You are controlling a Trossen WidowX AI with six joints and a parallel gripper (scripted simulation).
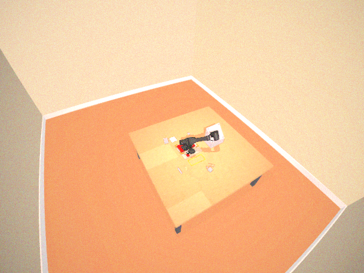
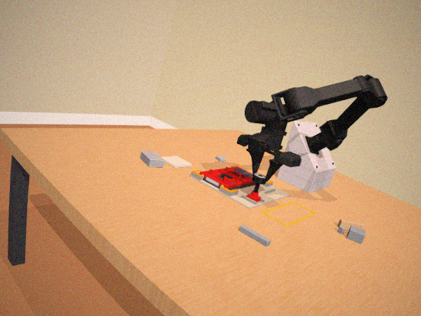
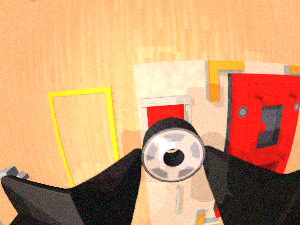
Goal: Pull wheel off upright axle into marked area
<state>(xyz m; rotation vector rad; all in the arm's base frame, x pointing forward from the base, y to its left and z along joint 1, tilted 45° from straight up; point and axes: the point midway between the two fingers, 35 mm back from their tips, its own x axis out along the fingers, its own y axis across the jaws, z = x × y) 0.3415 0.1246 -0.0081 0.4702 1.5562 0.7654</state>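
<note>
My gripper (image 2: pixel 259 174) (image 3: pixel 171 153) is shut on the wheel (image 2: pixel 259 178) (image 3: pixel 191 140), a black tyre with a pale, spoked hub. The fingers grip it from both sides. In the exterior view the wheel is at the top of the thin black upright axle (image 2: pixel 257 189), with a stretch of axle showing below it. Whether the axle tip is still inside the wheel cannot be told. The axle's red foot (image 2: pixel 254 197) (image 3: pixel 165 114) is on the pale board (image 2: pixel 245 203) (image 3: pixel 160 79). The marked area, a yellow outline (image 2: pixel 274 219) (image 3: pixel 80 91), lies beside the board and holds nothing.
A red block (image 2: pixel 224 178) (image 3: pixel 250 99) with orange and grey corner pieces sits on the same board, close behind the axle. A grey bar (image 2: pixel 254 235) lies in front of the outline, and a grey block (image 2: pixel 356 234) lies to its right. The white arm base (image 2: pixel 308 171) stands behind.
</note>
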